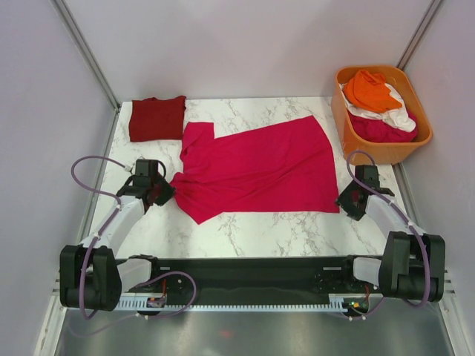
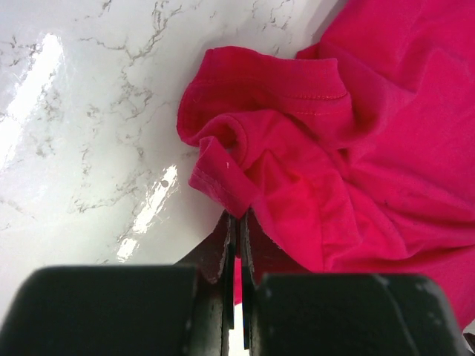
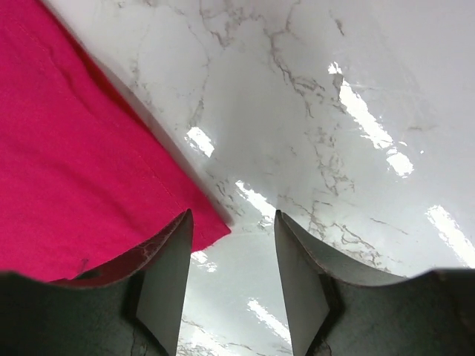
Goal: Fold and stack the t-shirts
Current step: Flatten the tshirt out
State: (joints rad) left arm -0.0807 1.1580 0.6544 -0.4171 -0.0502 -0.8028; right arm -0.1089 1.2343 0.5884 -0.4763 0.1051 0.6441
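A bright magenta-pink t-shirt (image 1: 260,167) lies spread on the marble table, its left sleeve bunched. My left gripper (image 1: 165,194) is shut on that bunched sleeve edge; in the left wrist view the cloth (image 2: 312,148) runs down between the closed fingers at my gripper (image 2: 237,237). My right gripper (image 1: 346,202) is open and empty at the shirt's near right corner; in the right wrist view the corner (image 3: 89,170) lies in the gap at my gripper (image 3: 231,222). A folded maroon-red t-shirt (image 1: 156,117) sits at the back left.
An orange plastic tub (image 1: 356,144) stands at the back right, holding orange (image 1: 369,89), white (image 1: 397,116) and pink (image 1: 382,130) shirts. Grey walls close in the table on the left, right and back.
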